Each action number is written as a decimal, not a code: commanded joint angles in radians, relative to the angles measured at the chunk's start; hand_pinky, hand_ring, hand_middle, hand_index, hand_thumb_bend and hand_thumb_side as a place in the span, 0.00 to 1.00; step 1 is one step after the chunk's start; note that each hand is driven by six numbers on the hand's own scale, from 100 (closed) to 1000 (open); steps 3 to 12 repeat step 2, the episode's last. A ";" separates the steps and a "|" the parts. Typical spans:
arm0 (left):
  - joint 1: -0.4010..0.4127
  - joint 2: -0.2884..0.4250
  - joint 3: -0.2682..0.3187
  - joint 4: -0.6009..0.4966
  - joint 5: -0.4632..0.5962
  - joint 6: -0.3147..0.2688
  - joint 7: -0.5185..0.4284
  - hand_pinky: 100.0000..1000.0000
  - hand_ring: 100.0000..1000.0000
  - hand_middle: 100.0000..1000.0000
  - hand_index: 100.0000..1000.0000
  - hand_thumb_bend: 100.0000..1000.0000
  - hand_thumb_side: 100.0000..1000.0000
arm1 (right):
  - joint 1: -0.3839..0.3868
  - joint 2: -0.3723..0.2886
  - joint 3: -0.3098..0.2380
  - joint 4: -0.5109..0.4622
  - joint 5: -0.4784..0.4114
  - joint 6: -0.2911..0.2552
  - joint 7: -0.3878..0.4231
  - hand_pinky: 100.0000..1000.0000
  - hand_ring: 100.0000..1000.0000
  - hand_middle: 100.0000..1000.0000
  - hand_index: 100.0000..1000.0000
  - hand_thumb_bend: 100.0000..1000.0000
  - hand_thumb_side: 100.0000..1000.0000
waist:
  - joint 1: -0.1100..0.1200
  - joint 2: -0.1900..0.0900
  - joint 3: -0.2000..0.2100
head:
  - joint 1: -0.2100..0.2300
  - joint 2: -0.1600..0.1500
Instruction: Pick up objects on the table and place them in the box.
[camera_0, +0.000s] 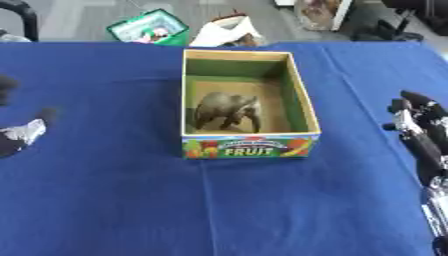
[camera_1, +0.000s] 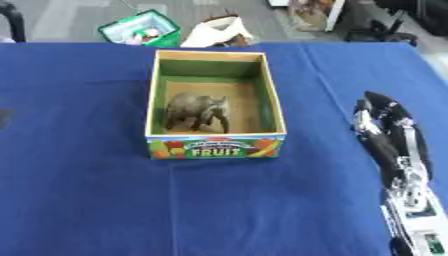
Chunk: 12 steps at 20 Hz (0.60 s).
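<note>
One box (camera_0: 248, 146) and one grey toy elephant (camera_0: 227, 109) are counted on the blue table (camera_0: 105, 200), the elephant standing inside the box at centre. The right hand (camera_1: 385, 127) is seen at 3 o'clock of the box, well apart, fingers bent and holding nothing. The left hand (camera_0: 19, 134) is cut off at 9 o'clock; its fingers cannot be told.

Grey floor (camera_0: 79, 20), green basket (camera_0: 150, 27) beyond blue-clothed table (camera_0: 105, 200), bright light

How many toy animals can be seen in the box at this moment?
1: a grey elephant-like toy stands on the floor of the fruit box, near its front left. Nothing else shows inside.
</note>
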 joint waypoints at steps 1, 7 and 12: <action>0.005 -0.016 0.018 -0.002 0.023 0.002 -0.003 0.55 0.45 0.43 0.59 0.47 0.33 | -0.005 -0.026 -0.011 -0.016 0.003 -0.003 -0.005 0.52 0.72 0.64 0.77 0.00 0.30 | 0.000 -0.014 0.002 | 0.012 -0.006; 0.008 -0.020 0.019 -0.001 0.027 0.001 -0.006 0.55 0.45 0.43 0.59 0.47 0.34 | -0.005 -0.026 -0.012 -0.016 0.003 -0.003 -0.005 0.52 0.72 0.64 0.77 0.00 0.30 | 0.000 -0.014 0.002 | 0.014 -0.004; 0.008 -0.020 0.019 -0.001 0.027 0.001 -0.006 0.55 0.45 0.43 0.59 0.47 0.34 | -0.005 -0.026 -0.012 -0.016 0.003 -0.003 -0.005 0.52 0.72 0.64 0.77 0.00 0.30 | 0.000 -0.014 0.002 | 0.014 -0.004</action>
